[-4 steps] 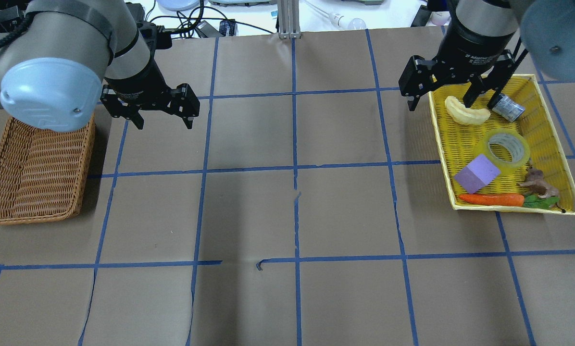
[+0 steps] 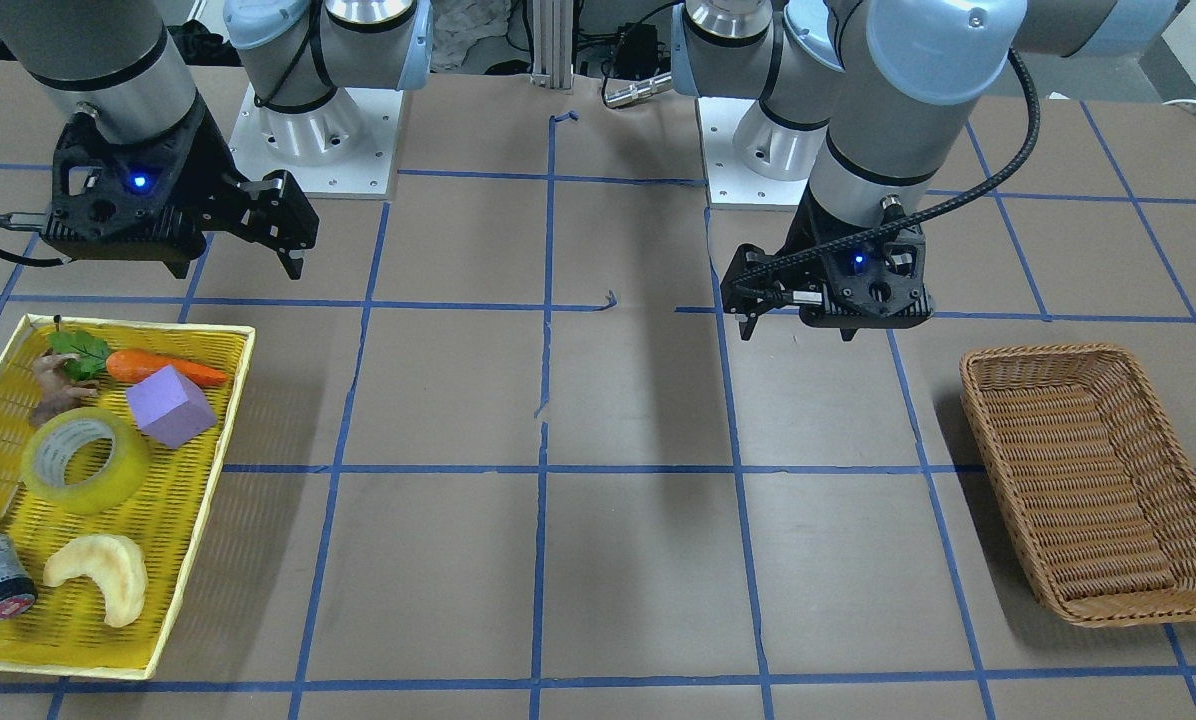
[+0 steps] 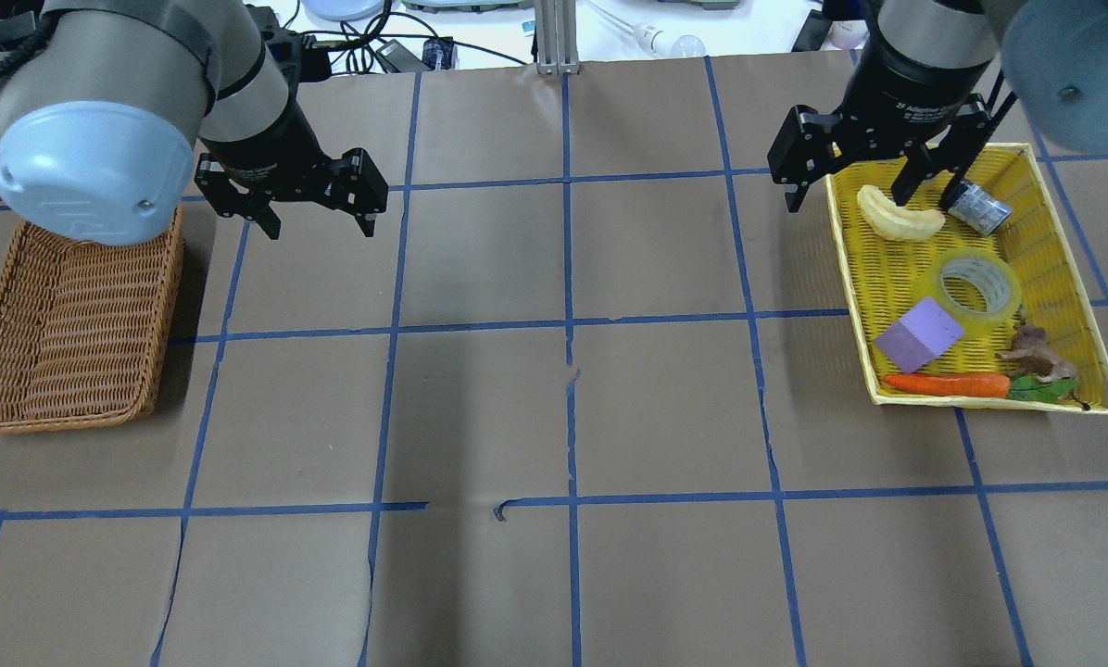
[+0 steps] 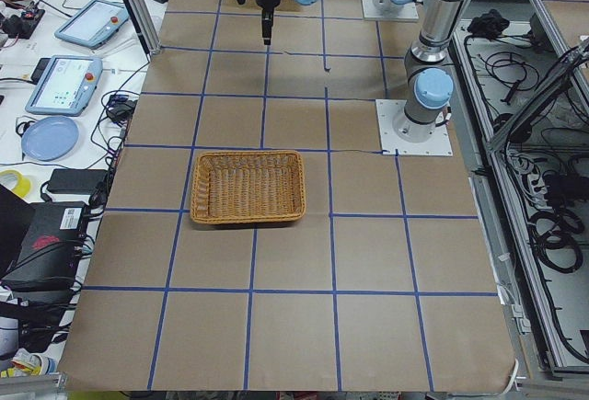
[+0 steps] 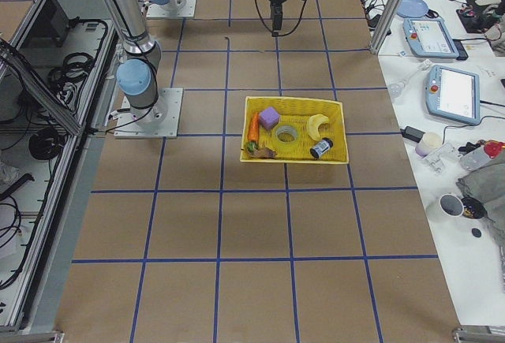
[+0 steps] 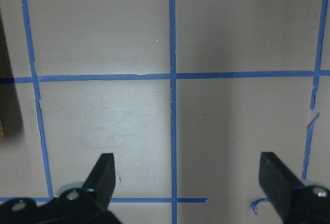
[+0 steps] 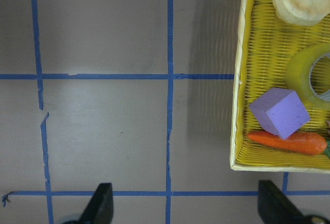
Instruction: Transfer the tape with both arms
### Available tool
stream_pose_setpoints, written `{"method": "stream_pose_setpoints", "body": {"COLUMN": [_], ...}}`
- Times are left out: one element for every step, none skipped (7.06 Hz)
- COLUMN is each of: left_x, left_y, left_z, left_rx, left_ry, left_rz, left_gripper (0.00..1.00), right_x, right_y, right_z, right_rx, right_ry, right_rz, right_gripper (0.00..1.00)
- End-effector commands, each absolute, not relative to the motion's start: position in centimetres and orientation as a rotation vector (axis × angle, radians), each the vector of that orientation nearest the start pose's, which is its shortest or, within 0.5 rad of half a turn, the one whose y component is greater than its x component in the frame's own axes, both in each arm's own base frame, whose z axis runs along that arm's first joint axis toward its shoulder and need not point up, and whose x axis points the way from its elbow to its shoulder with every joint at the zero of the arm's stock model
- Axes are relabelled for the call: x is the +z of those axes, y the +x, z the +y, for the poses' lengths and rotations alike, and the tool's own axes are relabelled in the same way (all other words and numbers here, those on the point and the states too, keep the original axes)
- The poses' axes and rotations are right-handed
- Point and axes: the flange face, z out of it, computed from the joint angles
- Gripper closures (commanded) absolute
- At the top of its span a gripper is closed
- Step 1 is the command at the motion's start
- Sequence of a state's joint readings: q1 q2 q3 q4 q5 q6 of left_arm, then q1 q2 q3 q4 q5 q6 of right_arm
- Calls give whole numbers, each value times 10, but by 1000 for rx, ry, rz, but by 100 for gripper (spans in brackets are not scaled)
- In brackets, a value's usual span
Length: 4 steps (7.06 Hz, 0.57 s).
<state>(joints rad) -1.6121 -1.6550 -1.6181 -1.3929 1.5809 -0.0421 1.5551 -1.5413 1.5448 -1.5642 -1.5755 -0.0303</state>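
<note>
The tape [image 3: 977, 286], a yellow-green translucent roll, lies flat in the yellow tray [image 3: 849, 278] at the right. It also shows in the front view [image 2: 85, 460] and partly at the right wrist view's edge [image 7: 309, 74]. My right gripper [image 3: 846, 199] is open and empty, and hovers over the tray's far left corner, apart from the tape. My left gripper [image 3: 321, 222] is open and empty above bare table, beside the wicker basket [image 3: 160, 352]. Both wrist views show the jaws spread wide, the left [image 6: 186, 167] and the right [image 7: 185, 193].
The tray also holds a purple cube [image 3: 920, 333], a carrot [image 3: 948, 383], a pale crescent [image 3: 899, 218], a grey cylinder [image 3: 978, 207] and a brown toy animal [image 3: 1036, 357]. The wicker basket holds nothing. Blue tape lines grid the brown table.
My left arm has shifted a little toward the table's far side, its gripper still open. The right gripper has barely moved.
</note>
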Motion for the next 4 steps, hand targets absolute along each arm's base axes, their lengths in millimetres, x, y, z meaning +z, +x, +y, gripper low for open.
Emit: {"method": "stream_pose_setpoints", "body": {"left_x": [445, 443, 441, 441], "left_y": [-159, -158, -158, -158], "left_z": [-526, -526, -525, -524], "left_rx": [-78, -69, -64, -61], "left_ry": [-1, 13, 13, 13], "left_rz": [3180, 3175, 3173, 3173], "left_gripper": [0, 0, 0, 0], "right_x": [484, 485, 485, 484], "right_y": [124, 124, 124, 124], "right_z": [-506, -506, -506, -506], "right_rx": [22, 19, 19, 22], "right_ry": [-24, -19, -17, -17], "right_rz": [3146, 3146, 3146, 3146], "right_gripper": [0, 0, 0, 0]}}
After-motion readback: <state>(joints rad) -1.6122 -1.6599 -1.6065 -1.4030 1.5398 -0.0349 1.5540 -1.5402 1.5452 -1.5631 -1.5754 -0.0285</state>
